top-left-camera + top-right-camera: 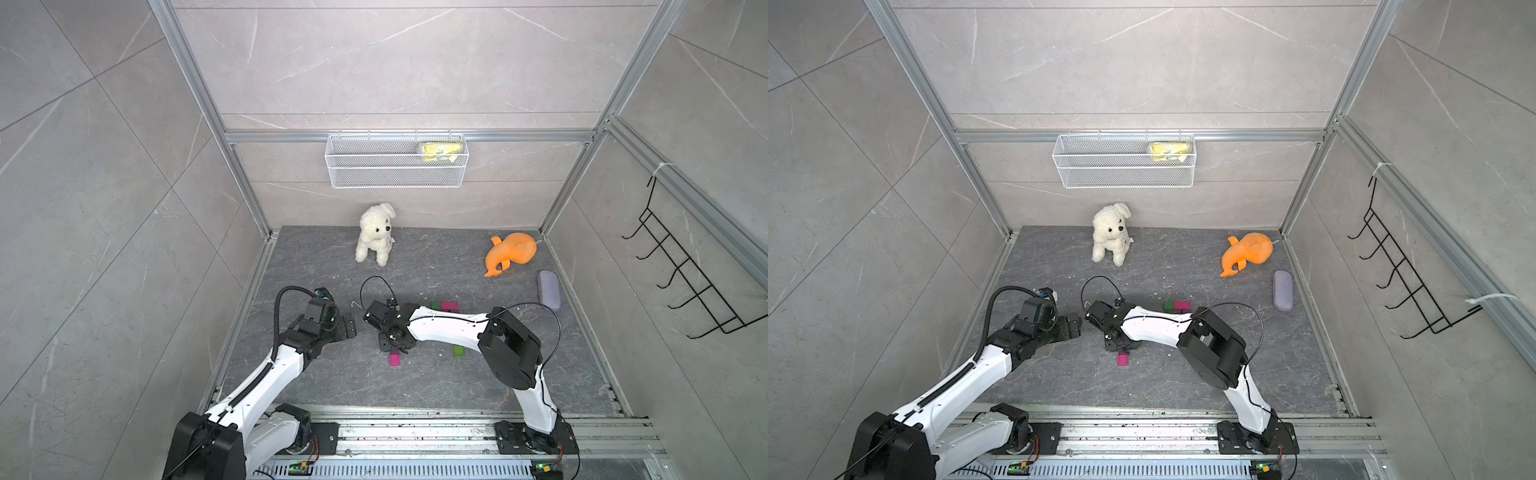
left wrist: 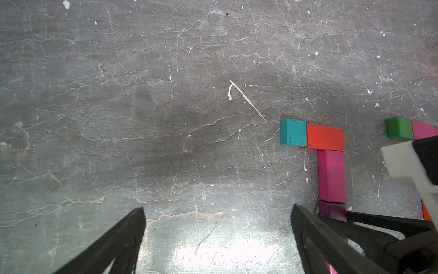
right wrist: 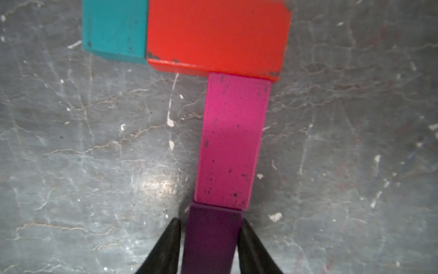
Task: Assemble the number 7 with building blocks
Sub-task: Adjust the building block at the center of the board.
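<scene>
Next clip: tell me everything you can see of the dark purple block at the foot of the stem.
The purple block is a small, dark, matte rectangular piece with squared edges, looking like painted wood. It appears to lie flat on the grey stone-look tabletop. Its far end butts against the magenta block, continuing the stem in line. The right gripper straddles it, with a black finger along each long side; whether they clamp it is unclear. Its near end is out of frame.

- Robot test cell, lab-type rig.
- Alu-profile frame w/ tiled panel walls boxed round right gripper.
- Slotted mounting rail behind it.
- Mock props beyond it: wire basket, plush dog.
</scene>
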Controlling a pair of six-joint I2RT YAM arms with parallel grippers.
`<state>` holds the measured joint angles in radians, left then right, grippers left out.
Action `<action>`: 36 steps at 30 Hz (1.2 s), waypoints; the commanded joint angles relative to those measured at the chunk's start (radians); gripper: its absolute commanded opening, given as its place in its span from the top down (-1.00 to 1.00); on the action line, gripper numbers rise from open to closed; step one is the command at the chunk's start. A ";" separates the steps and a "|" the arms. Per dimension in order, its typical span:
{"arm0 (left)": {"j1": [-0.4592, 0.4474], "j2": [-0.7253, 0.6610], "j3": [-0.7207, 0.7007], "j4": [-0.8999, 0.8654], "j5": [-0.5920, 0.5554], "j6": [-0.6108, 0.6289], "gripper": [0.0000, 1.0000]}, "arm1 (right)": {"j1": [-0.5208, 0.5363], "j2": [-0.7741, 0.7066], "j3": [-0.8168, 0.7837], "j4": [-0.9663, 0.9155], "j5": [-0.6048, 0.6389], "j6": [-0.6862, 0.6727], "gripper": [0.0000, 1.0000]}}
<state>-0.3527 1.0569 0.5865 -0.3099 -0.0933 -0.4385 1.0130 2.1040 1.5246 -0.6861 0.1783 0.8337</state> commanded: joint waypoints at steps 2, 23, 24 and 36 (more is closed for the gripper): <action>0.009 -0.012 -0.004 0.014 0.014 0.003 -1.00 | -0.005 0.017 0.028 -0.035 0.012 -0.016 0.16; 0.009 -0.060 -0.022 -0.021 0.020 -0.023 -1.00 | 0.050 -0.115 -0.019 -0.051 0.051 0.035 -0.32; 0.008 -0.064 -0.027 -0.021 0.025 -0.027 -1.00 | 0.053 -0.116 -0.029 -0.053 0.047 0.042 -0.31; 0.009 -0.088 -0.047 -0.023 0.053 -0.039 -1.00 | 0.086 -0.088 -0.067 -0.063 0.038 0.081 -0.21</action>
<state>-0.3523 0.9878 0.5426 -0.3248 -0.0662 -0.4679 1.0916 2.0029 1.4616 -0.7227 0.2085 0.8913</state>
